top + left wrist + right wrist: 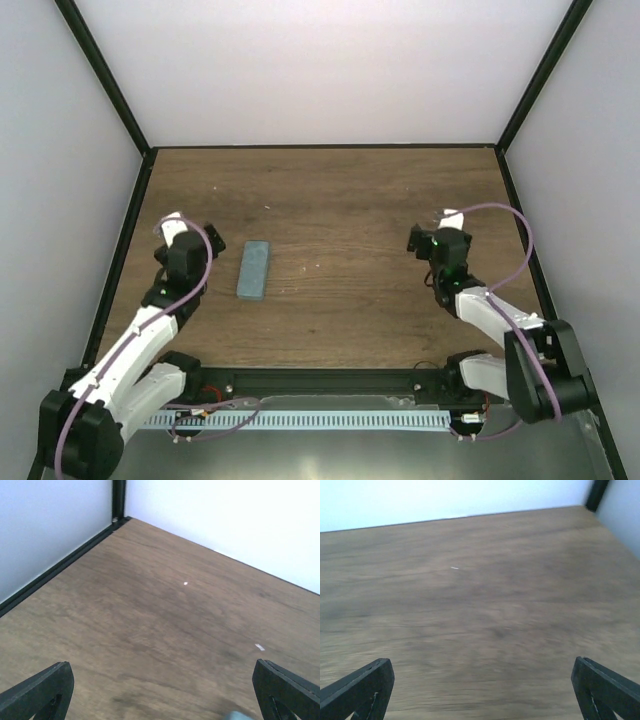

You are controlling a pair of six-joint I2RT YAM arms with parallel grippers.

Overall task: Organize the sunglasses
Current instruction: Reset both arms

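Closest up, black fingers (40,692) of the left hand (195,235), spread wide, nothing in between. Same with the right hand (435,240), well apart on the other side, also spread wide. On the brown table (350,200), just beside the left hand, a shut grey-blue case (254,270), lying flat. No sign of the red sunglasses; cannot tell where.

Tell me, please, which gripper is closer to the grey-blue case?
The left gripper: it sits just beside the case, while the right gripper is far across the table.
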